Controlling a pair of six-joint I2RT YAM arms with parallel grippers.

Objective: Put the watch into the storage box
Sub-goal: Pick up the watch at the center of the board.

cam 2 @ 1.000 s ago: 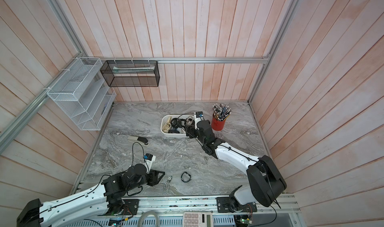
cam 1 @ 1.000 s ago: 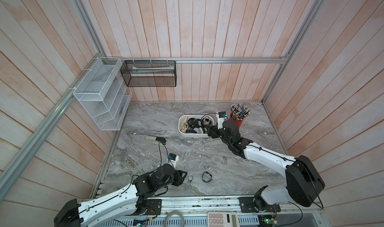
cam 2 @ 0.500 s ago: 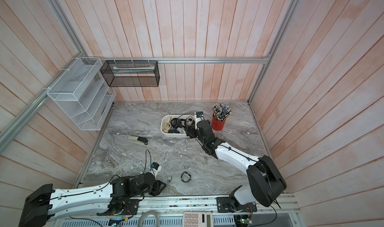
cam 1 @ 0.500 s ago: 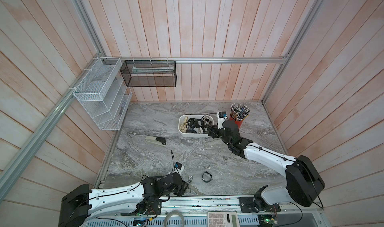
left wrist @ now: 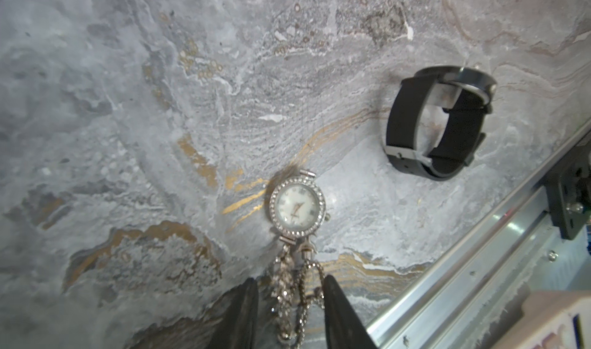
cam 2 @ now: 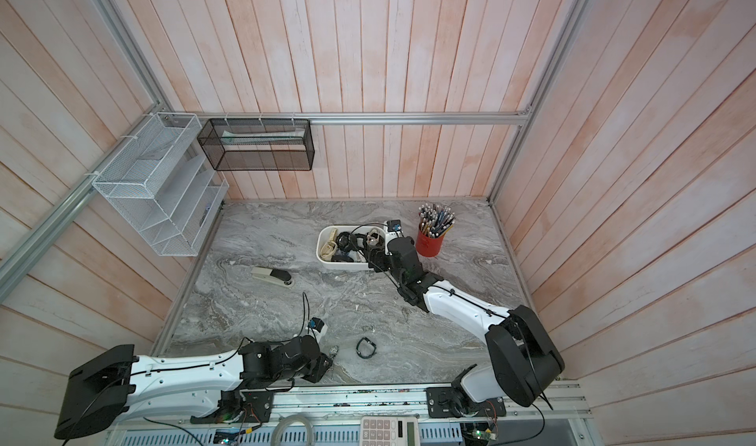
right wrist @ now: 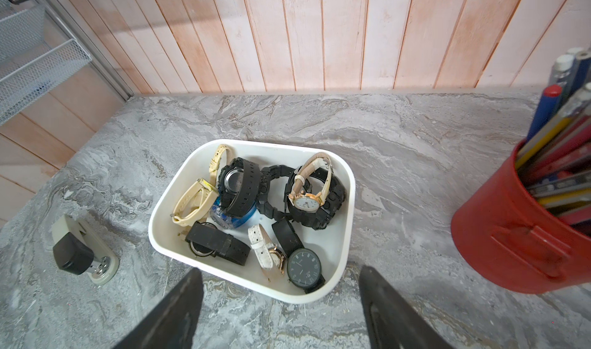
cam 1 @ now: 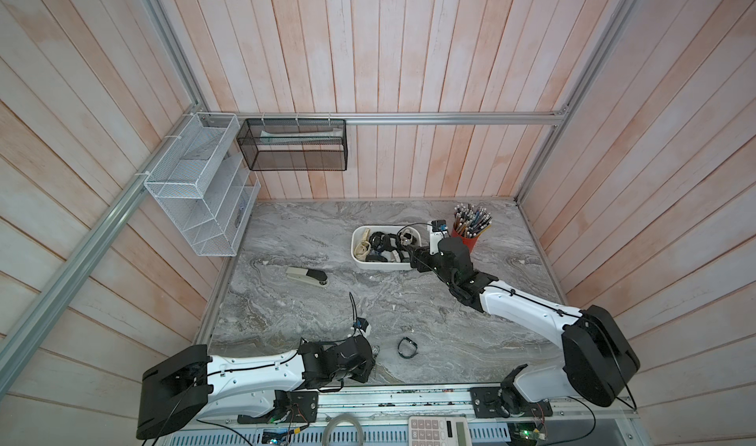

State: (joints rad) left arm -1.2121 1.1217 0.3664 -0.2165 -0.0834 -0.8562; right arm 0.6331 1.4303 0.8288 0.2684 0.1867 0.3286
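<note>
Left gripper sits astride the chain of the silver watch, jaws narrowly apart, seemingly not pinching it. Right gripper, jaws wide, hangs beside the box.

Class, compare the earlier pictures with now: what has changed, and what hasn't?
The left gripper dropped low, its jaws now astride the chain of the silver watch, not yet clamped. The right gripper stayed open by the storage box; the black watch stayed put.
</note>
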